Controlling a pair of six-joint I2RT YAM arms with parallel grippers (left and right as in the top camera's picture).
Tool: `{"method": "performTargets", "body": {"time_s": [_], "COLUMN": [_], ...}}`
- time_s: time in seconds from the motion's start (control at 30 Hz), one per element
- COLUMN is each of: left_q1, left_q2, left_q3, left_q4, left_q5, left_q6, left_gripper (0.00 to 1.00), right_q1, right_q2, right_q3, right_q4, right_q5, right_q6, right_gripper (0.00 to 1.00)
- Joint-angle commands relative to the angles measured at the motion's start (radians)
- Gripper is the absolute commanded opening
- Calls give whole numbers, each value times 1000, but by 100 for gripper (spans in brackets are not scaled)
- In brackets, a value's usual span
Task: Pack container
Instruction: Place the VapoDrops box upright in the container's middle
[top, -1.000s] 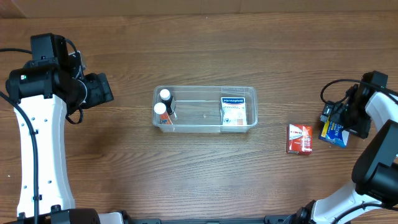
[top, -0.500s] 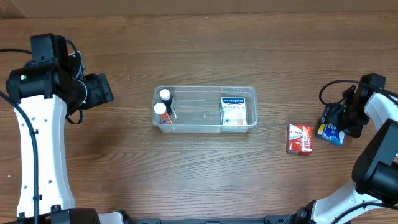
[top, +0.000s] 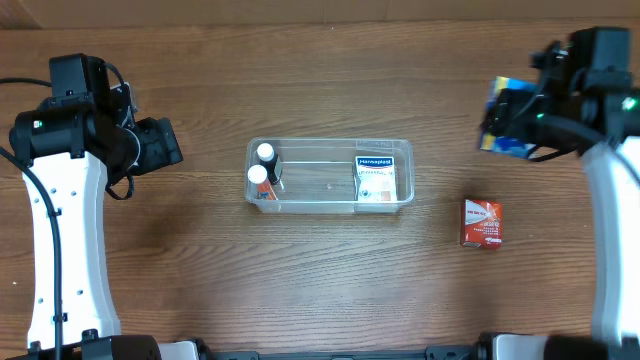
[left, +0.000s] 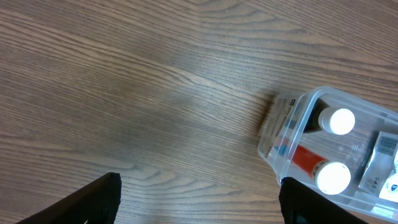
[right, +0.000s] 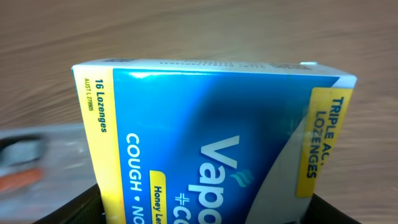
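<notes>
The clear container (top: 322, 180) lies mid-table and holds two white-capped bottles (top: 262, 163) at its left end and a plaster box (top: 375, 178) at its right end. My right gripper (top: 520, 115) is raised to the container's right, toward the back, shut on a blue and yellow lozenge box (top: 508, 148). That box (right: 211, 137) fills the right wrist view, and the dark fingers (right: 79, 206) clamp its sides. My left gripper (top: 165, 145) hangs open and empty left of the container (left: 323, 94), whose near end shows in the left wrist view.
A small red box (top: 482, 222) lies flat on the wooden table (top: 200, 260), to the right of the container and below the raised right gripper. Both arms' white links run down the left and right edges of the overhead view.
My right gripper has shut on the blue lozenge box, lifted it off the table at the far right, and carried it back and leftward. The left arm has not moved.
</notes>
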Motion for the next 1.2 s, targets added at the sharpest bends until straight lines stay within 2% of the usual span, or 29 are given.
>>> {"method": "performTargets", "body": {"time_s": [0.0,0.03,0.17,0.37,0.6,0.77,0.8,0.83,0.9,1.17], "left_q1": [4,4,4,4,4,4,4,4,4,4], "left_q2": [-6,-6,-6,-6,-6,-6,-6,-6,-6,-6], "left_q3": [-7,-7,-7,-7,-7,-7,-7,-7,-7,-7], "left_q4": [0,-1,-6,-11,-11,-13,-12,-13,-13,-13], "left_q5": [13,13,13,13,13,13,13,13,13,13], "left_q6": [19,19,19,19,20,19,19,19,19,19], "left_gripper": [83,83,83,83,83,83,83,83,83,83], "right_q1": [224,311,507,617,655,655,655,655,655,655], "right_q2": [-75,-70,7,244,440,479,481,481,481,481], "right_q3": [26,25,25,19,13,-33,-33,-33,-33,-33], "right_q4": [4,8,63,151,186,221,220,220,217,209], "right_q5": [23,23,82,77,77,78,78,78,78,79], "right_q6": [192,237,405,483,505,505,505,505,505,504], "right_gripper": [66,65,65,65,65,66,67,75,85,85]}}
